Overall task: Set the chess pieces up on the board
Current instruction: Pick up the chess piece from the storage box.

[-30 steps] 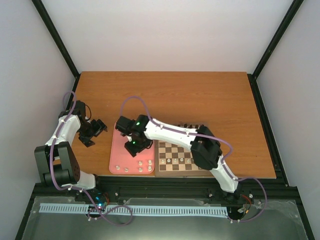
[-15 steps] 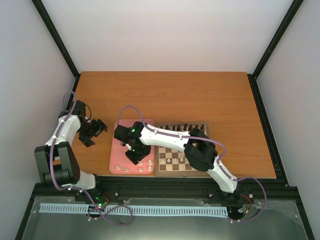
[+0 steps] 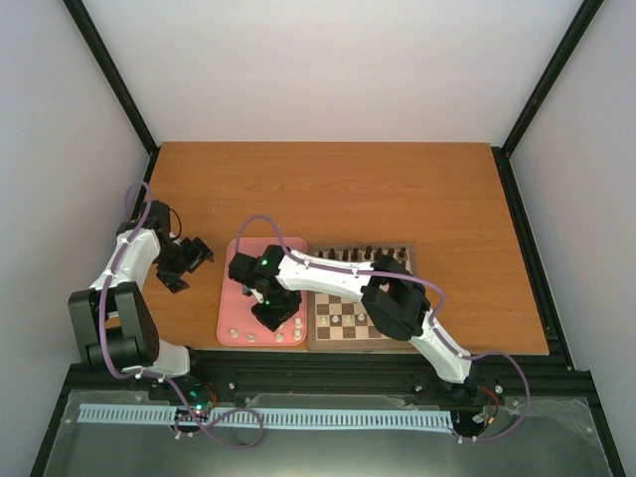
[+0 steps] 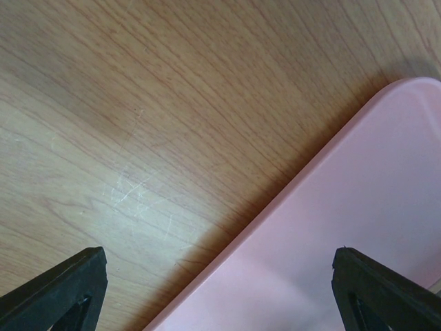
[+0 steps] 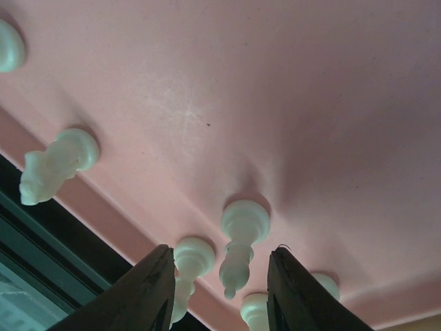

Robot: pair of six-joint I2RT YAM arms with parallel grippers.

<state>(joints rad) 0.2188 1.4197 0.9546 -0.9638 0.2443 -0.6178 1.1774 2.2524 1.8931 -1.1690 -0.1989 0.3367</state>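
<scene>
Nearest the arm bases, a row of small cream-white chess pieces (image 3: 260, 336) stands along the near edge of a shallow pink rectangular plastic tray (image 3: 229, 308). Just beside the tray on its right lies the square wooden chessboard of dark brown and cream squares (image 3: 328, 345). A few more cream-white pieces (image 3: 338, 320) stand on its near ranks. The right gripper (image 3: 278, 313) hangs low over the near half of the tray. In the right wrist view its black fingers (image 5: 148, 293) flank one upright cream-white pawn (image 5: 238, 248), with a gap on each side. The jaws are partly apart and grasp nothing, and a neighbouring piece stands close against the left-hand finger. Farther back and to the left, the left gripper (image 3: 196, 253) hovers over bare wood beside the edge of the tray, jaws spread wide and empty. A line of dark brown chess pieces (image 3: 348, 254) occupies the far rank of the board. The orange-brown wooden tabletop (image 3: 328, 189) extends beyond it.
</scene>
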